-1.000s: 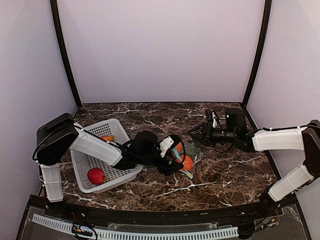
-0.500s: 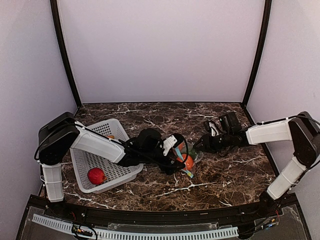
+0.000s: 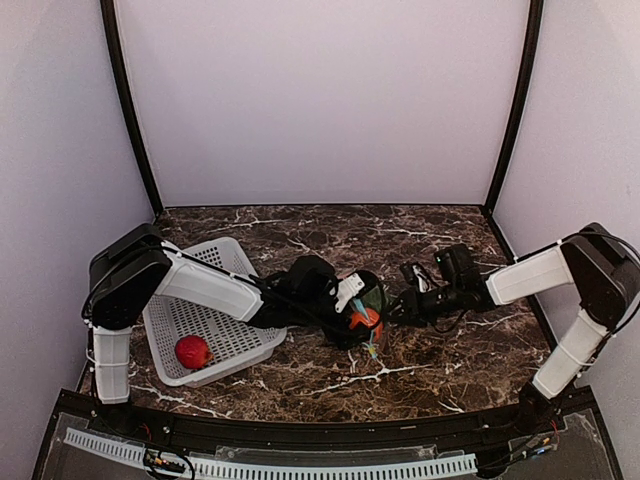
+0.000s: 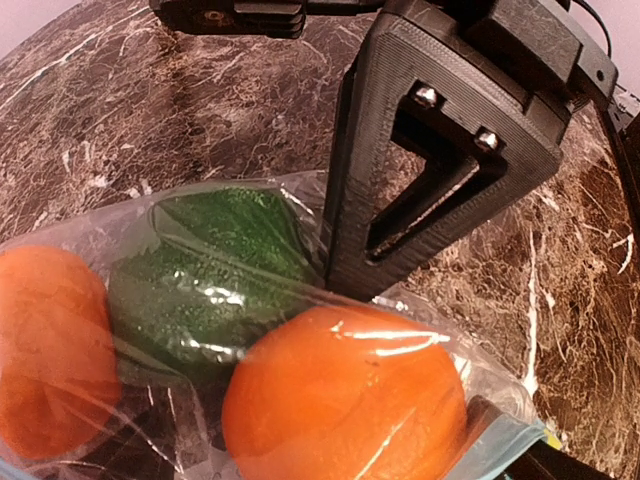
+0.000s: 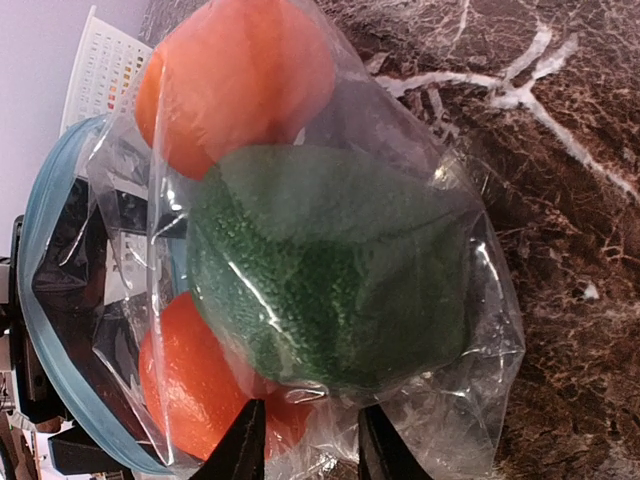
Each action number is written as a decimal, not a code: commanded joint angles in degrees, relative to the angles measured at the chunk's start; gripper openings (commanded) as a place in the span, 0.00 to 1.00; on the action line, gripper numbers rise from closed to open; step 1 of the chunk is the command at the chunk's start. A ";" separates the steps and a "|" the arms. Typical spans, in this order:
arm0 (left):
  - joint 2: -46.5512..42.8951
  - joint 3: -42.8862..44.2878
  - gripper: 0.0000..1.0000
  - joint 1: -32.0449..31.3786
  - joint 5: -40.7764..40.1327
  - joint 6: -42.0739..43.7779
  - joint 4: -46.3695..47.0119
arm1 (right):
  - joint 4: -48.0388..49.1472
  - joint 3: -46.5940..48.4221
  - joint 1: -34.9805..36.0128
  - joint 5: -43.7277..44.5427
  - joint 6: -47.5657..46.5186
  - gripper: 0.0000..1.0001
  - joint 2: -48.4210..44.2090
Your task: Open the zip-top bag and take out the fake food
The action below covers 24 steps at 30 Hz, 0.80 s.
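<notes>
Emptying step, I judge: a red piece [image 3: 192, 351] lies in the basket [image 3: 236, 334], lower left. Mid-frame, the left gripper [image 3: 360, 312], spread wide, straddles the zip-top bag [image 3: 375, 298], fake food [image 5: 330, 260] inside. The right gripper [image 5: 305, 442] flanks its closed end, grip unclear; next, pinch and tip.

Twin arms, white shells and black joints
The left arm [image 3: 200, 287] and right arm [image 3: 527, 276] are cased in white, broken by black motor housings. The left fingers [image 4: 440, 200] are printed black, triangular and cut open, fixed near the root by two silver screws [image 4: 427, 97].
</notes>
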 commanded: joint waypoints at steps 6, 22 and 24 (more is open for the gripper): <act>2.82 3.58 0.99 -0.23 -0.07 2.79 -7.67 | 2.61 -1.00 0.76 0.32 0.92 0.25 2.47; -10.51 2.71 0.77 -0.27 0.88 4.71 -14.64 | 7.74 -3.78 -0.92 0.95 5.82 0.26 6.32; -11.67 3.67 0.77 -0.23 0.96 5.25 -18.24 | 7.84 -3.77 -1.04 1.03 6.10 0.27 6.39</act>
